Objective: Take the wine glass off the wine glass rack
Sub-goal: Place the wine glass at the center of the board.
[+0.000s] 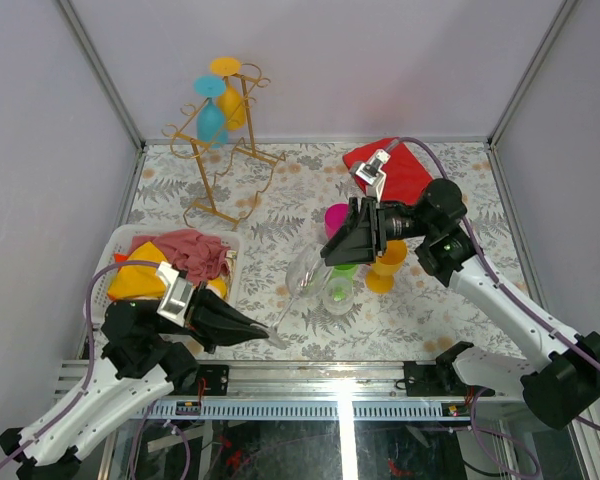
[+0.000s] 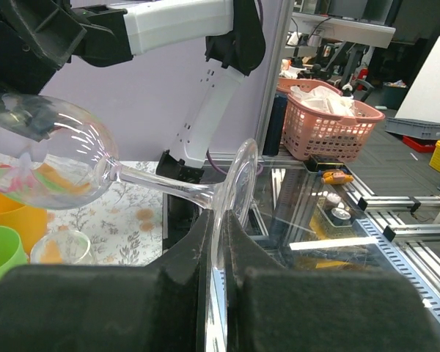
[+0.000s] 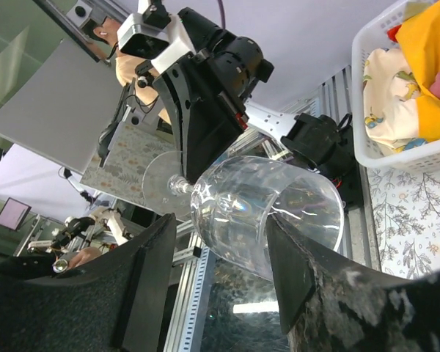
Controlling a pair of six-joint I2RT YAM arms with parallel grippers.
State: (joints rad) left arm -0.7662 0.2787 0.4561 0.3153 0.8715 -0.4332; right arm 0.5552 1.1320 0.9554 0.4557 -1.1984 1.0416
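Now your left claw (image 1: pixel 267 338) is pinching the wine glass (image 1: pixel 300 275) by its foot. Its bowl is lying sideways inside your spread right claw (image 1: pixel 326 252)

The wine glass rack (image 1: pixel 226 150) is gold, the wine glass (image 3: pixel 258 213) clear, the tablecloth (image 1: pixel 290 190) leaf-patterned grey, the basket (image 1: pixel 121 240) white.

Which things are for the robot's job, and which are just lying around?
For the job: clear wine glass, gold wire rack, left gripper, right gripper.
Just lying about: white basket of cloths, red cloth, orange cup, green cup.
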